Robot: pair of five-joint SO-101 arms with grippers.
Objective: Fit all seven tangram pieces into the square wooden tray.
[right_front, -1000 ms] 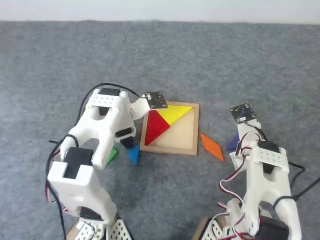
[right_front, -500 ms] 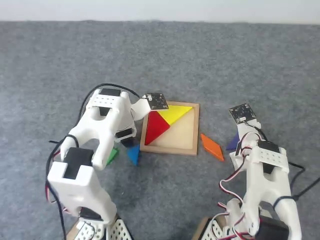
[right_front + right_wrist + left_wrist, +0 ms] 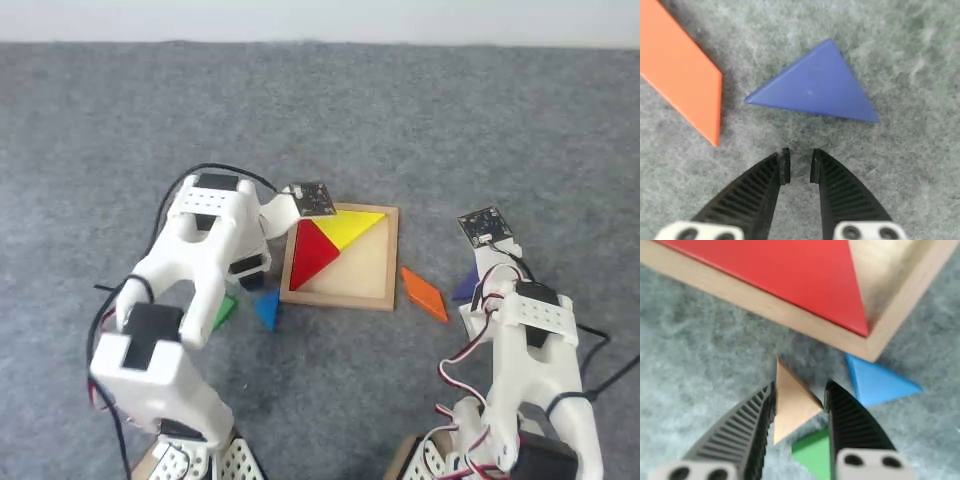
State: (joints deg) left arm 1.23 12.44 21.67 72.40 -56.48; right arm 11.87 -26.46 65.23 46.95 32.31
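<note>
A tan triangle [image 3: 791,407] is pinched in the left gripper [image 3: 800,389] off the 8 o'clock corner of the wooden tray [image 3: 365,272], beside a blue triangle [image 3: 877,385] and a green piece [image 3: 815,455]. A red triangle [image 3: 310,255] and a yellow triangle [image 3: 350,228] are seated inside. The right gripper [image 3: 799,152], narrowed to an empty slit, is poised near a dark blue triangle [image 3: 815,92] and an orange parallelogram [image 3: 680,70].

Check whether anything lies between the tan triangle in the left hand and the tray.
Nothing visible does. Bare carpet runs from the tan triangle, held in the left hand, to the wall of the tray. The blue triangle lies off to the side, and the green piece nearer the wrist.
</note>
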